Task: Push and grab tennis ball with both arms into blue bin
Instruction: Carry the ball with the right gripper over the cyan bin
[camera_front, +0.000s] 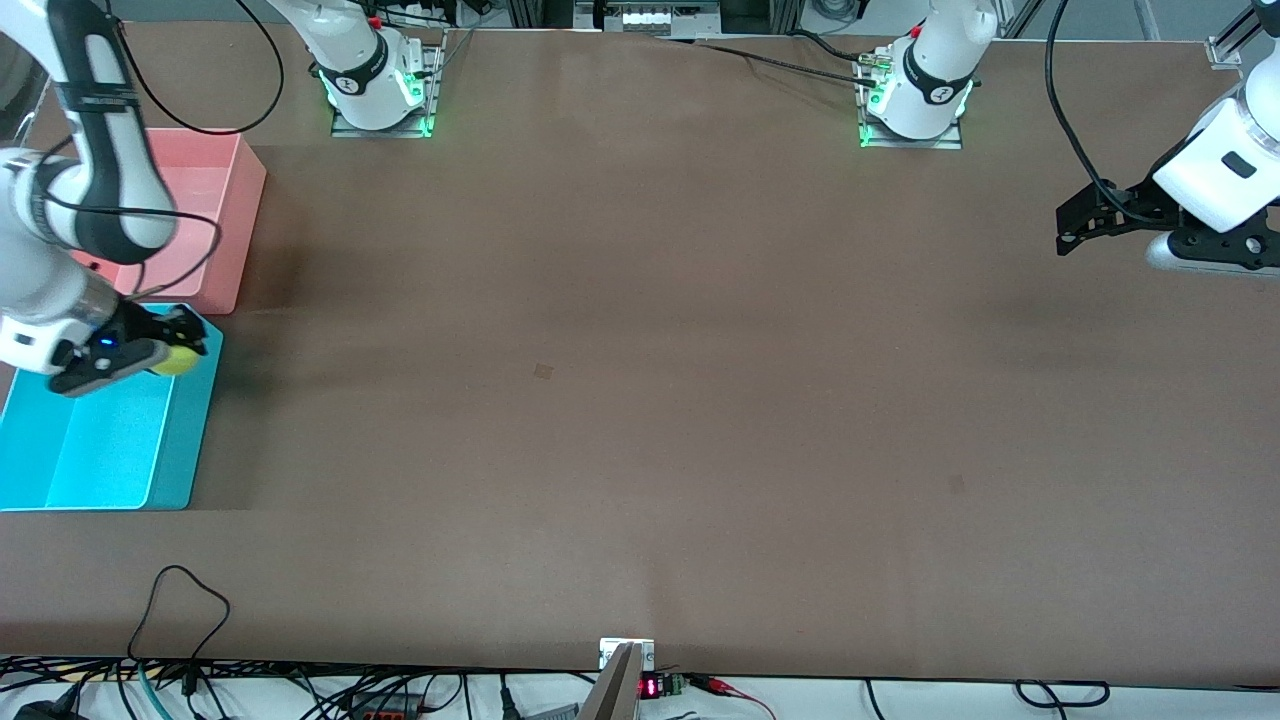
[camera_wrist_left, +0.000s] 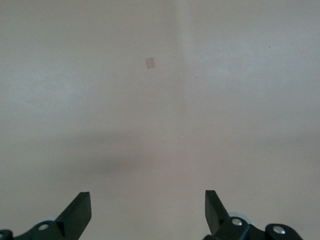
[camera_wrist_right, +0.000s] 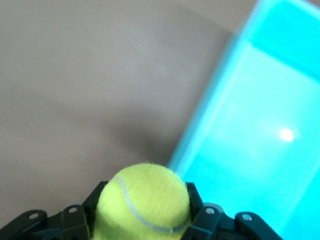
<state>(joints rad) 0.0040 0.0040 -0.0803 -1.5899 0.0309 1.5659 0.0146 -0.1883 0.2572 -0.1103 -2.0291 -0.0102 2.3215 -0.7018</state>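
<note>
My right gripper is shut on the yellow-green tennis ball and holds it above the corner of the cyan-blue bin that lies closest to the pink tub. In the right wrist view the tennis ball sits between the black fingers, with the blue bin below and beside it. My left gripper hangs open over the table at the left arm's end, with nothing between its fingertips; bare table shows beneath it.
A pink tub stands against the blue bin, farther from the front camera. Black cables loop over the table's edge nearest the front camera. Both arm bases are bolted along the edge farthest from it.
</note>
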